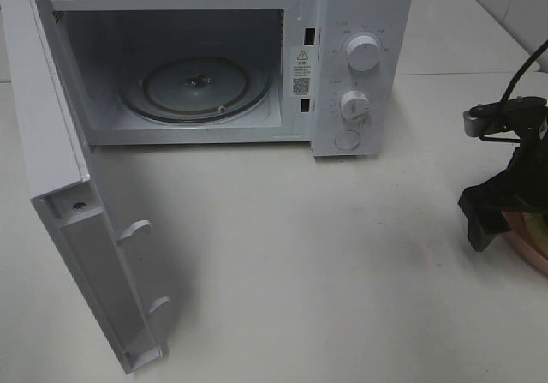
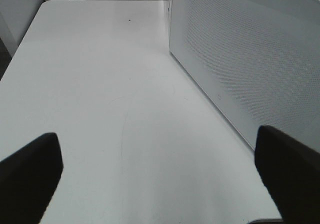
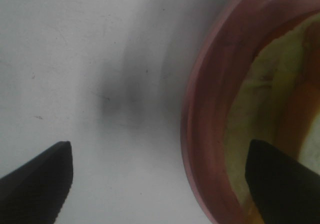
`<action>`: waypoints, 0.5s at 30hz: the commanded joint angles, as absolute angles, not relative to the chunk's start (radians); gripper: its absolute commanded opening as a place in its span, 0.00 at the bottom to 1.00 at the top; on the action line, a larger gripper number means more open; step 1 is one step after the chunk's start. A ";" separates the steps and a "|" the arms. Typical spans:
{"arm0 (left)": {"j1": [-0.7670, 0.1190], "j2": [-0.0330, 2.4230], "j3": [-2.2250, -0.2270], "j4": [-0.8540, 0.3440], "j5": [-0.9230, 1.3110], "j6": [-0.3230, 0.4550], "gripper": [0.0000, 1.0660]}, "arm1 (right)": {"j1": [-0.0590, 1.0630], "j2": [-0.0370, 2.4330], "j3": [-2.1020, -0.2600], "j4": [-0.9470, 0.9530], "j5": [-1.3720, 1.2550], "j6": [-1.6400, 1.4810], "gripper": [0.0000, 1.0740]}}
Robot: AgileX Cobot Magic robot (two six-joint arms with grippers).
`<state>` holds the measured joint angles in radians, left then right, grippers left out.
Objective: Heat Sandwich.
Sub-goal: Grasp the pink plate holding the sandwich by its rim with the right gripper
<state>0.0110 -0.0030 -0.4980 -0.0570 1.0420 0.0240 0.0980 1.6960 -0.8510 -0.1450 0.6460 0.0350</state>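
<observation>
the exterior high camera sits above the front edge of the table (image 1: pixel 342 254) and looks down and forward. it is far enough to take in the whole microwave (image 1: pixel 360 57) at the back edge and its open door (image 1: pixel 60 186). the right gripper (image 1: pixel 492 216) shows only at the right edge of the table, over a pink plate (image 1: pixel 533 250). the right wrist camera looks down between its 2 fingertips from very near, so the plate rim is large and blurred. these 2 views share that rim. the left wrist camera is low and looks along the table, past the left gripper (image 2: pixel 160 169), beside a dotted white panel (image 2: pixel 250 58). whether the high view shares this part, i cannot tell.
</observation>
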 commanded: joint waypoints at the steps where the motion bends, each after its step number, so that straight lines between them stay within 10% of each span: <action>1: 0.012 -0.030 -0.495 -0.065 1.035 0.023 0.94 | 0.091 1.726 -0.854 -0.167 0.616 0.045 0.82; 15: 0.012 -0.030 -0.495 -0.065 1.035 0.023 0.94 | 0.091 1.828 -0.854 -0.238 0.554 0.108 0.80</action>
<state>0.0110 -0.0030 -0.4980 -0.0570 1.0420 0.0240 0.0980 1.8180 -0.8510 -0.2300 0.5670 0.1050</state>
